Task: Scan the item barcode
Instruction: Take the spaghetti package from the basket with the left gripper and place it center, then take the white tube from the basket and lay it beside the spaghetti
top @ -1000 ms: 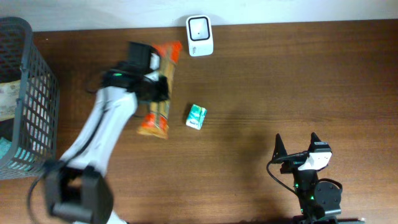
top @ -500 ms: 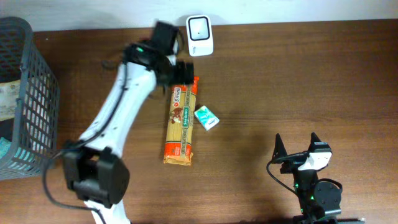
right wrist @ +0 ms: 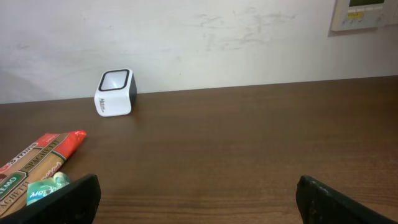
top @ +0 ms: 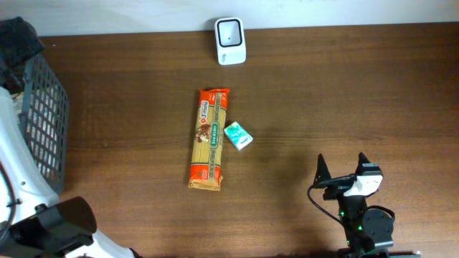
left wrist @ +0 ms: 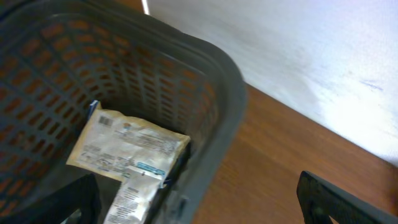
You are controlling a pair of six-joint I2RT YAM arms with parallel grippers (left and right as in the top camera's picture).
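Item: pasta packet (top: 208,140), long and narrow, lying flat on the table (top: 344,86).
Item look: orange at both short ends, with a pale yellow see-through middle full of straight strands and a green label panel. The print is too small to read from overhead.
Item lie: lengthways, with one short end toward the scanner (top: 230,31) and the other toward the near edge.
Item place: left of the table's middle, well apart from the scanner and from every table edge.
Neighbour: a small green-and-white packet (top: 238,135) sits just beside the item's right long side, turned askew. I cannot tell whether the two touch.
Scanner: a white box with a dark window, standing by the far edge against the wall.
Basket: a dark mesh basket (top: 39,122) at the table's left edge. The left wrist view shows pale printed packets (left wrist: 127,146) lying inside it.
Left tool (left wrist: 198,193): above the basket's rim, jaws spread wide, nothing between them.
Right tool (top: 341,168): close to the near edge on the right, jaws spread wide and empty, facing the scanner across the table.
Open room: bare wood lies between the item and the basket, between the item and the scanner, and across the right half out to the right edge.
Tight spots: the small packet hems in the item's right side, and the basket wall closes off the left edge.
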